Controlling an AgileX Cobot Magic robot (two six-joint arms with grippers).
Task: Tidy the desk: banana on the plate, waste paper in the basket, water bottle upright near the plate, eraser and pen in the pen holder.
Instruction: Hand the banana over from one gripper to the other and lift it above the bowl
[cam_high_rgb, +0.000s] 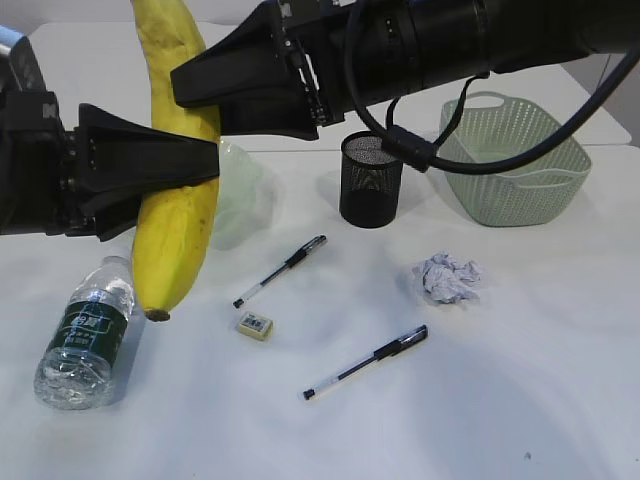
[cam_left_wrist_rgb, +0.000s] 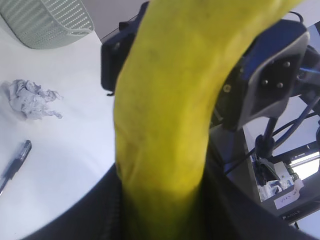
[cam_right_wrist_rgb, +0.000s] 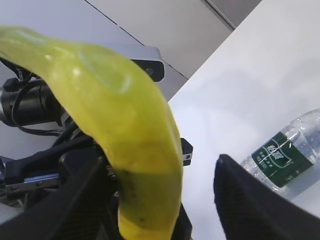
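Observation:
A yellow banana (cam_high_rgb: 175, 240) hangs upright above the table's left side. My left gripper (cam_high_rgb: 205, 160) is shut on its middle, and the banana (cam_left_wrist_rgb: 170, 100) fills the left wrist view between the jaws. My right gripper (cam_high_rgb: 190, 85) reaches across to the banana's upper part with its jaws open. In the right wrist view the banana (cam_right_wrist_rgb: 125, 115) lies against one finger, and the other finger (cam_right_wrist_rgb: 250, 200) stands apart. Behind the banana sits a pale green plate (cam_high_rgb: 243, 195). The water bottle (cam_high_rgb: 85, 335) lies on its side at the front left.
A black mesh pen holder (cam_high_rgb: 370, 180) and a green basket (cam_high_rgb: 515, 160) stand at the back. Two pens (cam_high_rgb: 280, 270) (cam_high_rgb: 365, 362), an eraser (cam_high_rgb: 255, 325) and crumpled waste paper (cam_high_rgb: 448, 277) lie on the white table.

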